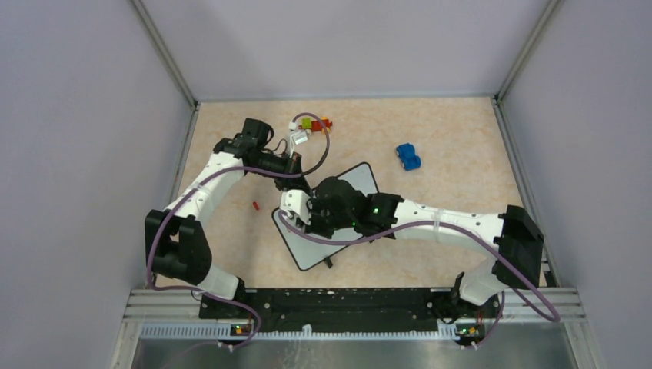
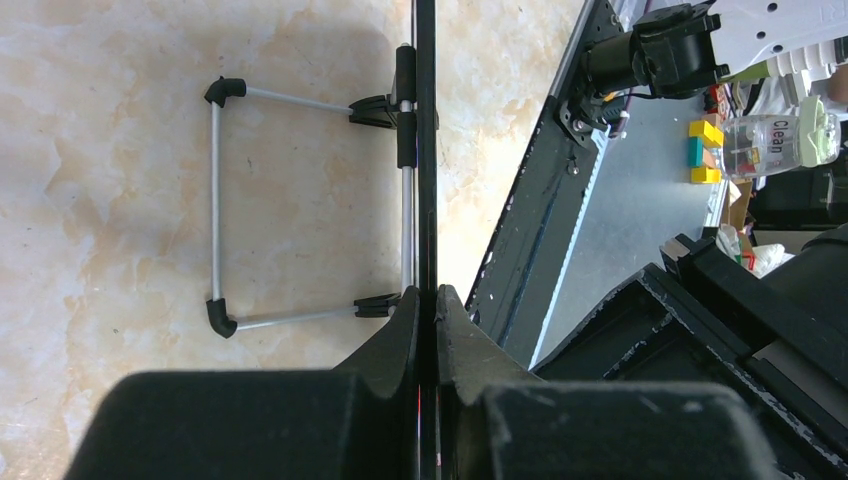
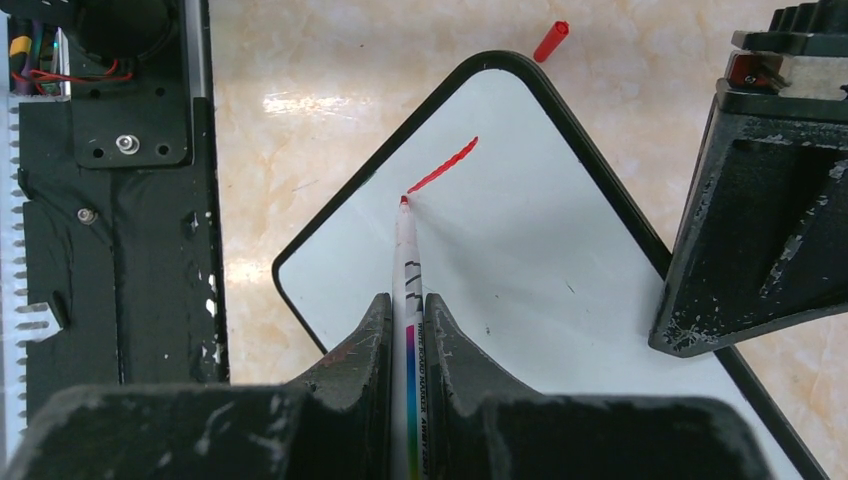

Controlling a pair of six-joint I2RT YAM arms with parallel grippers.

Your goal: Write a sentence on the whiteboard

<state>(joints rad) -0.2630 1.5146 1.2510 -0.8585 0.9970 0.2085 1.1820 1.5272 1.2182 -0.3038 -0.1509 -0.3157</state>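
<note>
A blue toy car (image 1: 408, 157) sits toward the far right of the marbled beige table (image 1: 461, 123) — well apart from a cluster of small coloured blocks (image 1: 315, 123) near the far edge. A small red cap (image 1: 254, 205) lies alone, left of the middle. Off the table — a clear bottle (image 2: 780, 140) just beside yellow and teal blocks (image 2: 704, 150).

A white whiteboard (image 3: 560, 300) with a thin black frame carries a single red stroke (image 3: 445, 163). The marker (image 3: 408, 260) is white with a red tip, black lettering and a rainbow stripe down its barrel; a loose cap (image 3: 551, 41) is red. The table (image 1: 454, 131) is beige, marbled in cream and tan. A toy car (image 1: 408, 157) is blue, the blocks (image 1: 315, 122) green, yellow and red. The arms (image 1: 454, 219) are white and black, their cables (image 1: 328, 144) purple, the walls (image 1: 77, 115) pale lilac-grey.
</note>
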